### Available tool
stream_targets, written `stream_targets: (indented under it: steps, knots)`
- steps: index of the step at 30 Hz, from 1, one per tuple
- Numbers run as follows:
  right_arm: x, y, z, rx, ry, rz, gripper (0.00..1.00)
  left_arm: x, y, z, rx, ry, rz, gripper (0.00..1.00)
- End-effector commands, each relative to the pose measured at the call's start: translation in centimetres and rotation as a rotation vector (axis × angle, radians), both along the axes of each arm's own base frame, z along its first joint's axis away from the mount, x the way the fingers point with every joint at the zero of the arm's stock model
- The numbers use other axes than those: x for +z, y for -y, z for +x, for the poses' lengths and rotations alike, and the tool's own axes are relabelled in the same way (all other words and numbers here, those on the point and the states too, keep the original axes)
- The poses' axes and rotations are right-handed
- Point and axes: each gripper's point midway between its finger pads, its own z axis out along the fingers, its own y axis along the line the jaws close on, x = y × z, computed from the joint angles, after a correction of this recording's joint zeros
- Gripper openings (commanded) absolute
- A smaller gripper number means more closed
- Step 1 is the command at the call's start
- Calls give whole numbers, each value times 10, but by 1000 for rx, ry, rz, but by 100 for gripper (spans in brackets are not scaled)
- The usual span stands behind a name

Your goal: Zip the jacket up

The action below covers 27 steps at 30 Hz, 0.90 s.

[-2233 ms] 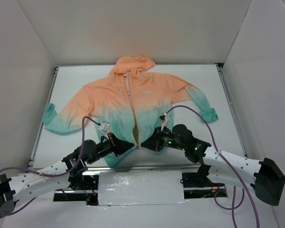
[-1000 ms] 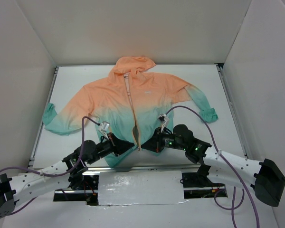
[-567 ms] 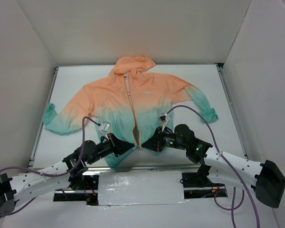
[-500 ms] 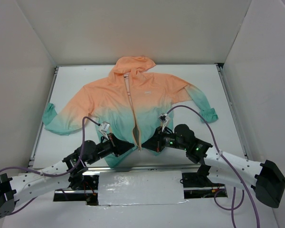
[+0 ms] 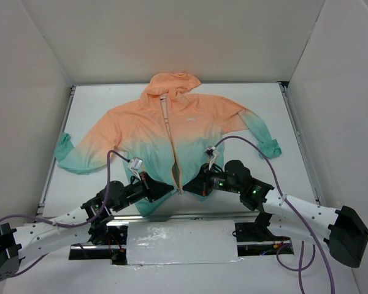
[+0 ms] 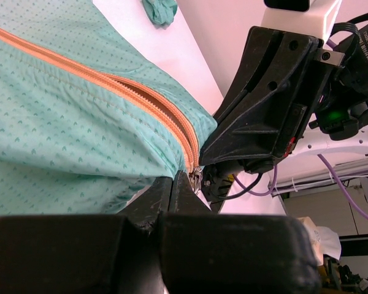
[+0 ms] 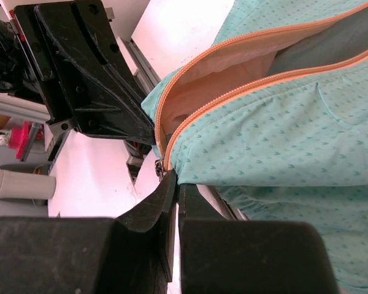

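The jacket (image 5: 172, 131) lies flat, front up, on the table (image 5: 264, 104), with the hood at 12 o'clock, the teal hem at 6 and the sleeves toward 8 and 4. White walls (image 5: 172, 43) box the table on three sides, and the jacket lies inside them. The orange zipper (image 5: 170, 122) runs down the middle, its two tracks parted just above the hem and meeting at the slider. The left gripper (image 5: 165, 188), at 9 o'clock of the zipper's end, is pressed together on the teal hem edge. The right gripper (image 5: 192, 185), at 3 o'clock, pinches the other front's hem corner, with the metal slider (image 7: 159, 165) just beside its tips. The two grippers face each other closely.
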Motion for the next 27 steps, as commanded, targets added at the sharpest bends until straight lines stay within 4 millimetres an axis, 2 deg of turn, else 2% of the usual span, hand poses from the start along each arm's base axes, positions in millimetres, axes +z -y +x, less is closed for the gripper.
stream_targets:
  steps: [1,27]
  knots:
    - [19,-4,5,11,56,45,0,19,3,0,-14,40,-64,0]
    - [27,-7,6,30,71,49,0,16,4,0,-17,34,-64,0]
